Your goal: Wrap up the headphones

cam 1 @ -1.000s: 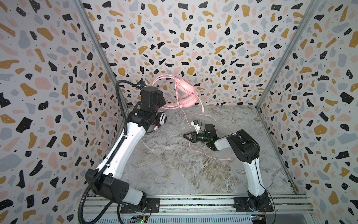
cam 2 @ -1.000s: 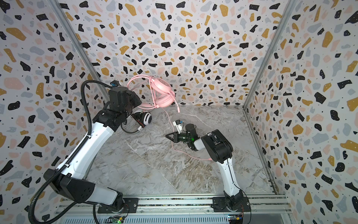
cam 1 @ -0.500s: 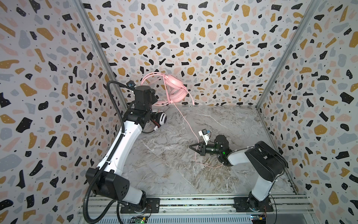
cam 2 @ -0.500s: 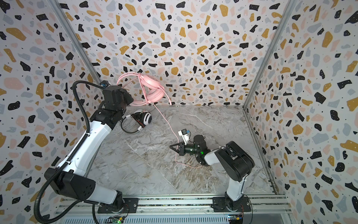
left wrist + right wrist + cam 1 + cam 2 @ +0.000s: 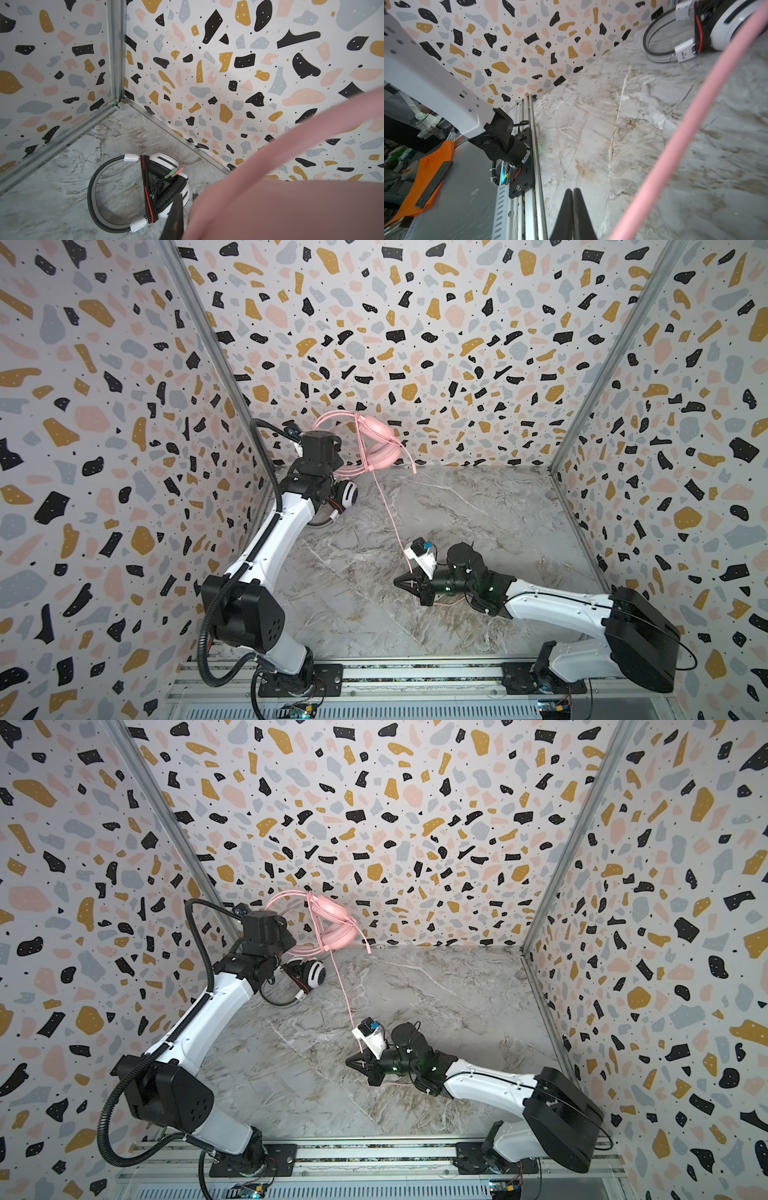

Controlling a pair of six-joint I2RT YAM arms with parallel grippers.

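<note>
As it hangs aloft, pink headset, cable stretched taut

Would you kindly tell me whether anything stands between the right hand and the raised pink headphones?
Nothing visible does. The pink cable runs taut and free from the pink headphones down to the right hand; the white headset lies aside, near the back wall.

text log | readable text: none | white headset, white slider: small dark print, too blurred to read | left arm, black joint: faint pale mark, illegible
</note>
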